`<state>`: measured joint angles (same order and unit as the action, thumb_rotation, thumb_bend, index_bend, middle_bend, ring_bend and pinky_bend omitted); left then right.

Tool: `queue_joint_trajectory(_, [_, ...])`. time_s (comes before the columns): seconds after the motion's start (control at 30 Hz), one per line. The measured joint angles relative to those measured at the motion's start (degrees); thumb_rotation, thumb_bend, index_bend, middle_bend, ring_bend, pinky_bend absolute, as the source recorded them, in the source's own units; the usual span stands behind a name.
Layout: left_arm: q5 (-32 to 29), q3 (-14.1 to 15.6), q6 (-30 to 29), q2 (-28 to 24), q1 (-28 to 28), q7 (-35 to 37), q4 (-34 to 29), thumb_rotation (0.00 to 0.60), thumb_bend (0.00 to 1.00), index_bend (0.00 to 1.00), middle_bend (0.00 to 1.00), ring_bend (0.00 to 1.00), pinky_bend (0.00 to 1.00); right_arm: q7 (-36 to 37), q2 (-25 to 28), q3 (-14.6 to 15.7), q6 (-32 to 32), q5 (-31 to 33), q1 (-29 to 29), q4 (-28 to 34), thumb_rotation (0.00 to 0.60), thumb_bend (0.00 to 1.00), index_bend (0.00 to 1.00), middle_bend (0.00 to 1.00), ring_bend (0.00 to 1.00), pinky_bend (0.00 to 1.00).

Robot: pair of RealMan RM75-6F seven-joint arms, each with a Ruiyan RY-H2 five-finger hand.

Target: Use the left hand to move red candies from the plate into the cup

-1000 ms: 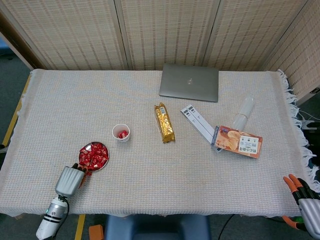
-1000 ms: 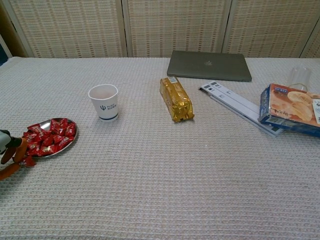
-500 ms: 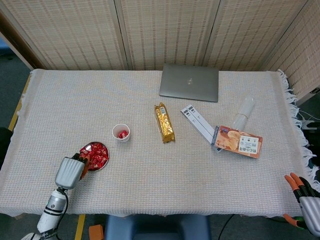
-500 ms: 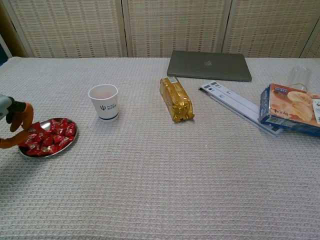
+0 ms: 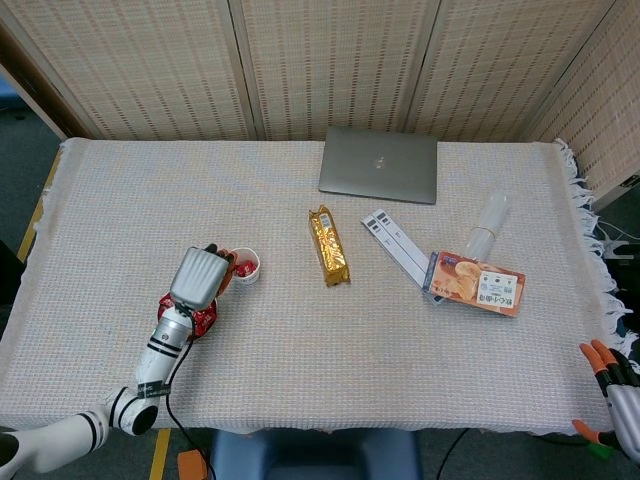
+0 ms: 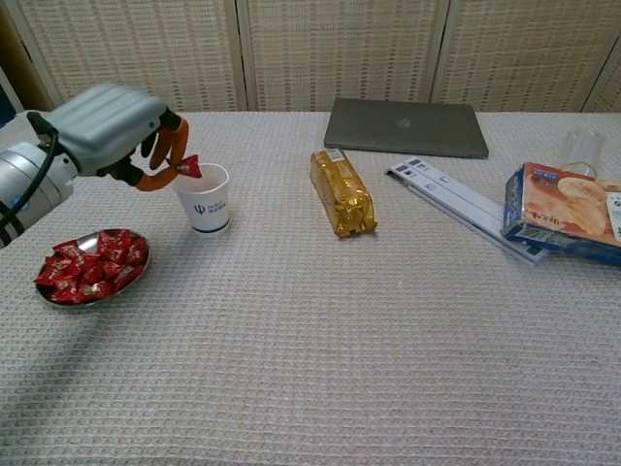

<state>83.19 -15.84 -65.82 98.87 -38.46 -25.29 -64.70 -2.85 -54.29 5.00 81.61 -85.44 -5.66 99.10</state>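
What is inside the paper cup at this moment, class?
In the head view the cup holds one red candy on its bottom. The left hand covers part of the opening, so more cannot be ruled out. The chest view shows the cup's outer wall and part of its inner wall, but not its bottom.

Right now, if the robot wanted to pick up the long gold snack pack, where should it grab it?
Best guess: grip the gold snack pack across its narrow middle, coming down from above. It lies flat, long and slim, pointing away from the robot, with bare cloth along both long sides, so fingers fit there. The crimped ends look flimsy. The left hand is busy holding a red candy over the cup.
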Motion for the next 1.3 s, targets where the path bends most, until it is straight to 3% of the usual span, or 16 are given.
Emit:
queue_joint_trajectory(0.13, [-1.46,-0.42,1.16,1.94,-2.07,-1.10,2.39,0.600,0.40,0.51,0.59,0.55,1.00,0.41,0.12,-0.11,0.39,0.13,-0.19,-0.08,0.600,0.04,0.00,0.00,0.00,0.25])
queue_joint_trajectory(0.37, [-3.46,0.32,1.67,2.35,-2.71,-3.99,2.63,0.600,0.41,0.35,0.41,0.55,1.00,0.69,0.26,0.07,0.95,-0.44,-0.42,-0.06,0.600,0.04,0.00,0.00,0.00,0.25])
queue_joint_trajectory(0.6, [-4.08,1.57,0.48,-0.09,-1.15,-3.30,-1.16,0.600,0.40,0.25,0.35,0.55,1.00,0.94,0.30,0.28,1.13,-0.95,-0.54,-0.16,0.600,0.04,0.00,0.00,0.00,0.25])
queue_joint_trajectory(0.73, [-3.76,4.13,-1.39,-3.78,2.26,-1.13,-6.85,0.600,0.40,0.20,0.31,0.48,1.00,1.09,0.37,0.39,1.18,-1.25,-0.56,-0.21,0.600,0.04,0.00,0.00,0.00,0.25])
queue_joint_trajectory(0.87, [-3.71,7.51,-2.63,-7.84,5.96,0.43,-11.14,0.600,0.39,0.13,0.22,0.30,1.00,1.17,0.43,0.55,1.08,-1.61,-0.51,-0.21,0.600,0.04,0.00,0.00,0.00,0.25])
queue_joint_trajectory(1.07, [-6.82,14.57,-0.54,-12.35,11.65,-0.49,-13.01,0.600,0.39,0.11,0.18,0.25,1.00,0.83,0.34,1.08,1.30,-3.28,-0.46,-0.13,0.600,0.04,0.00,0.00,0.00,0.25])
queue_joint_trajectory(1.3, [-6.43,15.46,0.36,-9.58,12.01,-1.59,-9.45,0.600,0.39,0.10,0.17,0.24,1.00,0.07,0.09,1.34,0.98,-3.72,-0.28,0.08,0.600,0.04,0.00,0.00,0.00,0.25])
